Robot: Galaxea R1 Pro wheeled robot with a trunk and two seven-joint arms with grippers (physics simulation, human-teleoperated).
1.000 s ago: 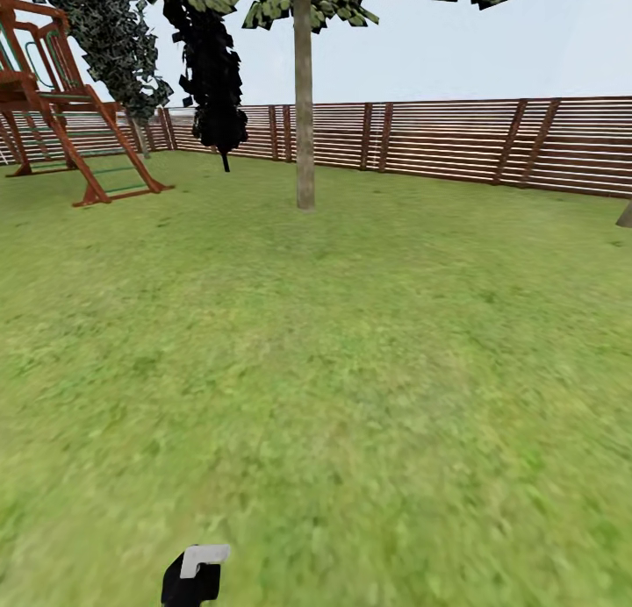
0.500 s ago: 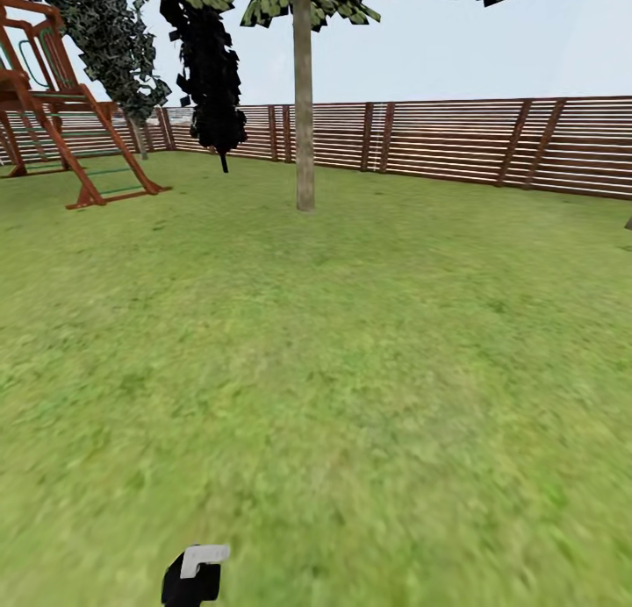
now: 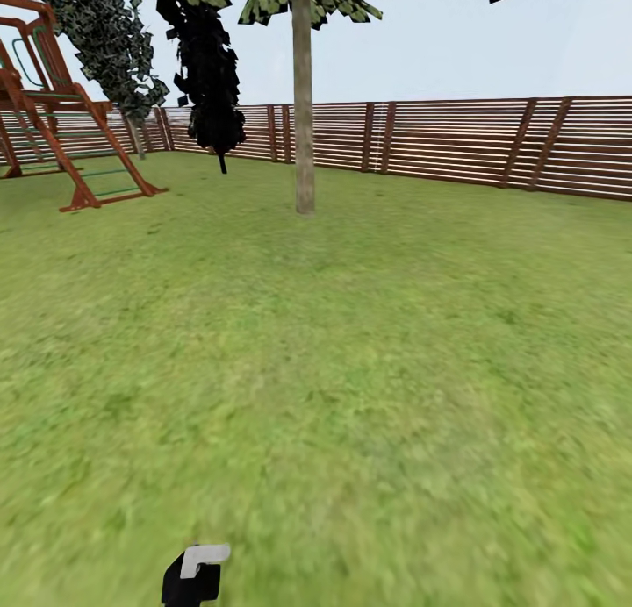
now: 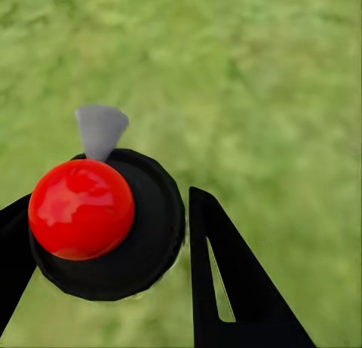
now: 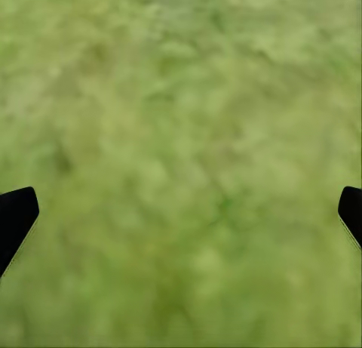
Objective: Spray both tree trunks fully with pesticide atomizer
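My left gripper (image 4: 109,204) is shut on the pesticide atomizer (image 4: 102,227), a black round body with a red ball top and a grey nozzle, held over grass. In the head view the atomizer (image 3: 195,574) shows as a black and pale grey shape at the bottom edge. A tree stands straight ahead across the lawn, its pale grey-brown tree trunk (image 3: 304,133) rising to blocky green foliage. At the back left a second tree (image 3: 110,41) with grey-green jagged foliage leans. My right gripper (image 5: 188,204) is open, its black fingertips (image 5: 15,216) wide apart above bare grass.
A brown slatted wooden fence (image 3: 456,142) closes the far side of the garden. A red-brown wooden play frame (image 3: 61,116) with a ladder stands at the far left. A black-leaved tree (image 3: 211,72) stands near the fence. Open lawn (image 3: 351,370) lies between me and the trunk.
The whole head view has shifted a little: the play frame sits further left, and the object at the right edge has left the picture. The atomizer keeps its place in the left gripper.
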